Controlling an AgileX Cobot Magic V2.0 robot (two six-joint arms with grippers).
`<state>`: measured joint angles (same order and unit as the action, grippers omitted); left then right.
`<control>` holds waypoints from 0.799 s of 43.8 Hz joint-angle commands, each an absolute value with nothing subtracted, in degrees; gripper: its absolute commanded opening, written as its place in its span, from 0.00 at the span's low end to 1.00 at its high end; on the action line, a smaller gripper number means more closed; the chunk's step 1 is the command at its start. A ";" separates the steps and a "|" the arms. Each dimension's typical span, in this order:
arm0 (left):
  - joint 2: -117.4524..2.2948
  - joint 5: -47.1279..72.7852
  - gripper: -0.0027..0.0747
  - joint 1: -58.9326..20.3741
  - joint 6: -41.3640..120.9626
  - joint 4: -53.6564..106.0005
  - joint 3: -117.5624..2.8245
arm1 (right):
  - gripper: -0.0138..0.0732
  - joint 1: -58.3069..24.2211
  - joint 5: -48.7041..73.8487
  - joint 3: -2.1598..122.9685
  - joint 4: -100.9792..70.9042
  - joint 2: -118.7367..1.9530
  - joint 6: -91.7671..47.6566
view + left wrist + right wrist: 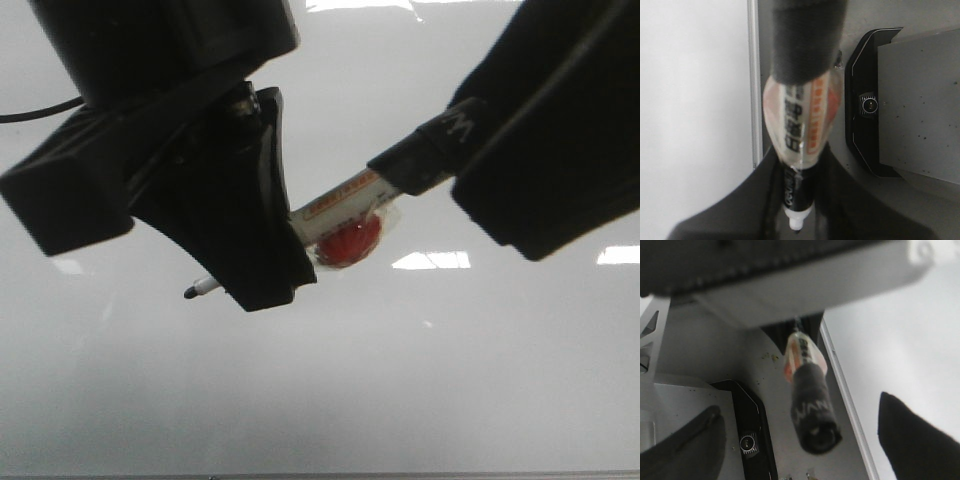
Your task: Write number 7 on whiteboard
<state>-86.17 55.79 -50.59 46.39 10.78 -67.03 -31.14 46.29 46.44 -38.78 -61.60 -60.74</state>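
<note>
Across the front view, the whiteboard (330, 380) spreads glossy and grey-white, its thin dark lower edge at the bottom; no stroke of the number 7 is visible on it. Above it, the left gripper (262, 262) clamps a marker (345, 205), tip exposed. The right gripper (800, 440) stands wide, gripping nothing.

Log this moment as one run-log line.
left end effector: holds marker | tip above whiteboard | right end effector: open by black cap | 7: none seen
</note>
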 commanded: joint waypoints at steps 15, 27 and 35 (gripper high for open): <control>-84.36 52.17 0.01 -51.10 47.33 12.09 -68.95 | 0.88 -33.20 43.06 50.11 -42.36 -65.58 -62.55; -84.36 52.17 0.01 -51.10 47.33 12.09 -68.95 | 0.52 -33.20 43.27 50.11 -42.36 -65.58 -62.55; -84.36 52.17 0.02 -51.10 47.33 12.66 -68.95 | 0.27 -33.15 43.19 50.11 -42.36 -65.58 -62.55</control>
